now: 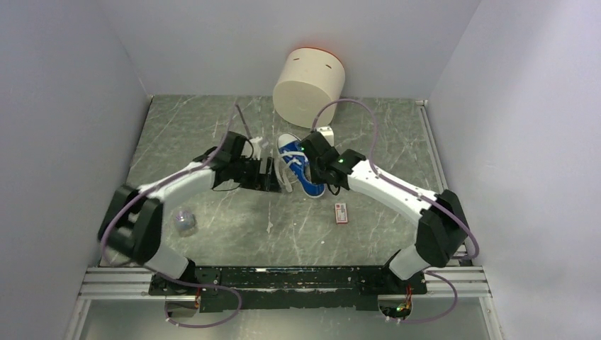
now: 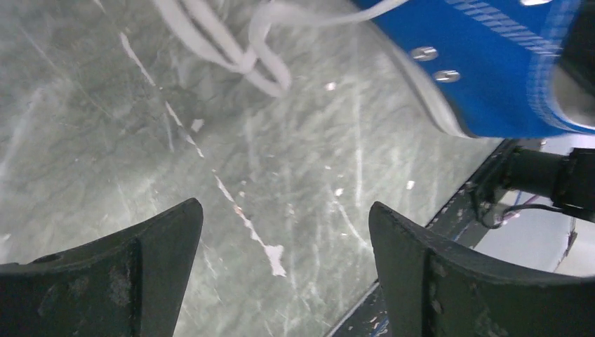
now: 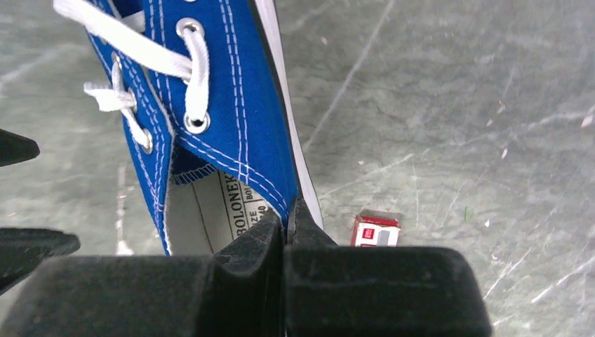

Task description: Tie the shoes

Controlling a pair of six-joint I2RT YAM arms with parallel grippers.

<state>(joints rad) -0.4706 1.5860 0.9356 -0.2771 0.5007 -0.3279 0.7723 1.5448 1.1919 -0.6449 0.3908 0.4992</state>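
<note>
In the right gripper, sneaker collar

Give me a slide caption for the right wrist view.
Right gripper pinching the blue sneaker by its collar edge, white laces in the eyelets, red-and-white packet on the table beside it.
</note>
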